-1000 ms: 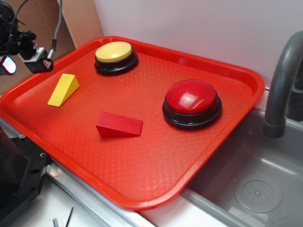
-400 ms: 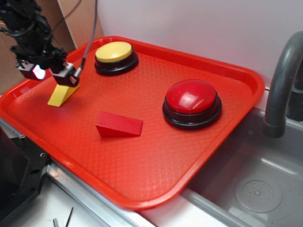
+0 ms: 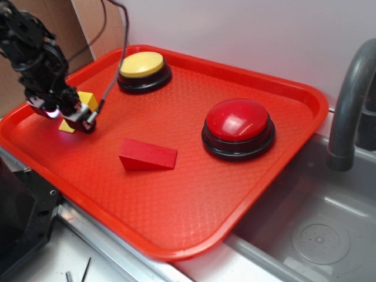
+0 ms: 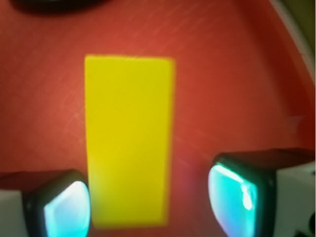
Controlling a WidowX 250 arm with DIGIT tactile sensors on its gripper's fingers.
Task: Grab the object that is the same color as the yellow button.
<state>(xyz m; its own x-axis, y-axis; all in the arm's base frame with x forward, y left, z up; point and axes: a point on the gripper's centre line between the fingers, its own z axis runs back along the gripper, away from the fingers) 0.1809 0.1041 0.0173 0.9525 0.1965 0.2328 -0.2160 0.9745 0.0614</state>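
While the yellow wedge block (image 4: 129,140) is not yet in my grip, I judge the approach nearly finished. From the exterior view my gripper (image 3: 69,115) sits low over the left end of the red tray (image 3: 194,235), right on top of the block, of which only small yellow patches show past the fingers. The wrist view tells me more: the block lies flat on the tray as a long yellow rectangle, and its near end stands between my two fingertips (image 4: 66,205), one to each side. The jaws are spread apart, with red tray visible between the block and the right-hand pad; on the left the pad looks just beside the block's edge, though the blur keeps me from saying whether it touches.

The match is right, as far as I can tell. The yellow button (image 3: 143,69) on its black base sits near the tray's back edge, near the block, and the two share the same colour. The red wedge block (image 3: 147,155) lies apart toward the middle of the tray, and the red button (image 3: 238,126) is well off to the right; neither is in my way.

What remains, in my judgement, is any last lowering, closing the jaws across the block's narrow width, then lifting it off the tray. The sloped face could let the block slip if the pads bite unevenly.
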